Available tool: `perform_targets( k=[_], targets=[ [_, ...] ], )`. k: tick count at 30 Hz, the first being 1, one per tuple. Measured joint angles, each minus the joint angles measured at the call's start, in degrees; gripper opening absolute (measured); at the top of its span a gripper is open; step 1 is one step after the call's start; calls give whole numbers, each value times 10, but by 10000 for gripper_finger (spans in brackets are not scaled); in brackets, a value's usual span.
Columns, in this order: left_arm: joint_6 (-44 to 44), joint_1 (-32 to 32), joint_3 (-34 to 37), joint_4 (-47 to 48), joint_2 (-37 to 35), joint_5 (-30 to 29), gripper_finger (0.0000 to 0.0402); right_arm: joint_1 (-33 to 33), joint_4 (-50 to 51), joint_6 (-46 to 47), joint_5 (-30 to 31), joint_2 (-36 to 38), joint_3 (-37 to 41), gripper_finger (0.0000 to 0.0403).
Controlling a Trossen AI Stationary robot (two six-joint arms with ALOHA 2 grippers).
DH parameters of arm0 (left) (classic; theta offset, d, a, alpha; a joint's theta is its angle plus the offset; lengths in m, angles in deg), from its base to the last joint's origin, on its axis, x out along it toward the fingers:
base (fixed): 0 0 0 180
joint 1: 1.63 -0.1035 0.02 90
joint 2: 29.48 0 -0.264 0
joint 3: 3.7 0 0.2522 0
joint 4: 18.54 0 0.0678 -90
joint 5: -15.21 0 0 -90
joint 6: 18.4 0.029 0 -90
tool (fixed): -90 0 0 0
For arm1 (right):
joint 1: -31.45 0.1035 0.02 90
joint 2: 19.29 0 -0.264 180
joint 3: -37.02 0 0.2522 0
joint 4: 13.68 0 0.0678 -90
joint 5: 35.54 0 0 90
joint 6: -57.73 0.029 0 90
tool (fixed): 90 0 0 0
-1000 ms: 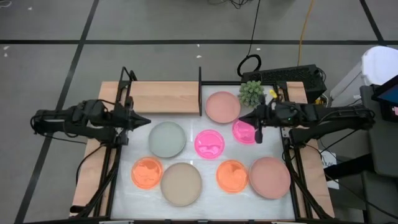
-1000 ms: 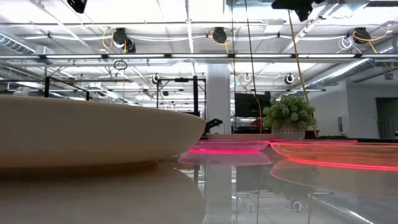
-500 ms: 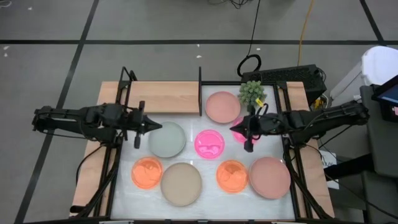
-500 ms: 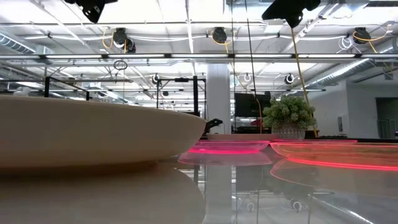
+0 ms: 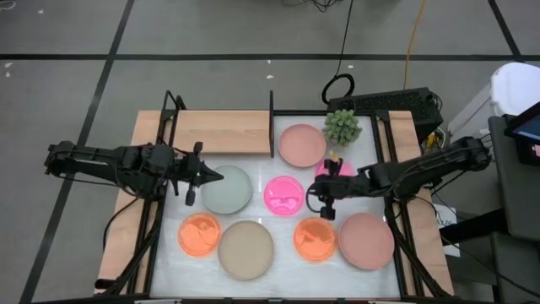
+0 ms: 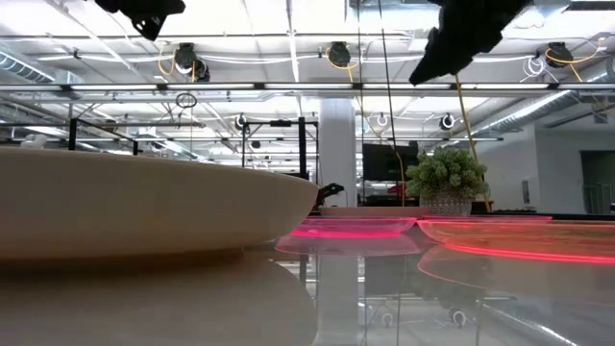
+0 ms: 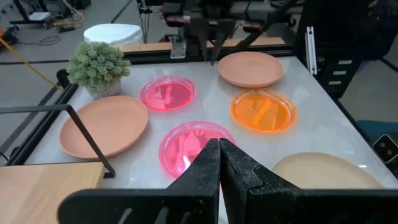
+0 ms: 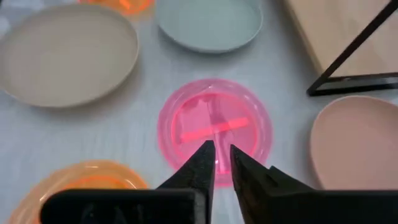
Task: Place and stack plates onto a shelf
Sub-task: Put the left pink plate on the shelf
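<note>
- Eight plates lie on the white tabletop [image 5: 278, 268], and none is on the shelf [image 5: 221, 132], so the task looks unstarted; the shelf stands at the far left of the table with a bare board.
- Left side: the left gripper [image 5: 213, 175] hovers at the near edge of the grey-green plate [image 5: 227, 188], fingers pressed together and holding nothing. Nearer the front lie an orange plate [image 5: 199, 235] and the beige plate [image 5: 245, 250], touching at the rims.
- Centre: the pink plate [image 5: 285, 195] lies alone. The right gripper [image 8: 222, 163] hangs above its near rim, fingers a narrow gap apart, empty.
- Right side: a pale pink plate [image 5: 302, 144] sits by the shelf's black upright [image 5: 272, 122]; a second pink plate [image 5: 332, 178] lies partly hidden under the right arm; a second orange plate [image 5: 315, 239] touches another pale pink plate [image 5: 366, 241].
- Obstacles: the potted plant [image 5: 342, 126] stands near the far right plates, and the upright borders the shelf's end; both call for clearance.
</note>
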Motion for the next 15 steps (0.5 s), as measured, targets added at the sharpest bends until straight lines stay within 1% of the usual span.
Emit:
perform_targets(
  k=[7,9,15],
  targets=[
    [3,0,0,0,0,0,3,0,3,-6,-60,-51,0,64],
    [3,0,0,0,0,0,3,0,5,-27,-72,-66,0,66],
    [3,0,0,0,0,-1,3,0,2,-128,-70,-121,0,67]
  ],
)
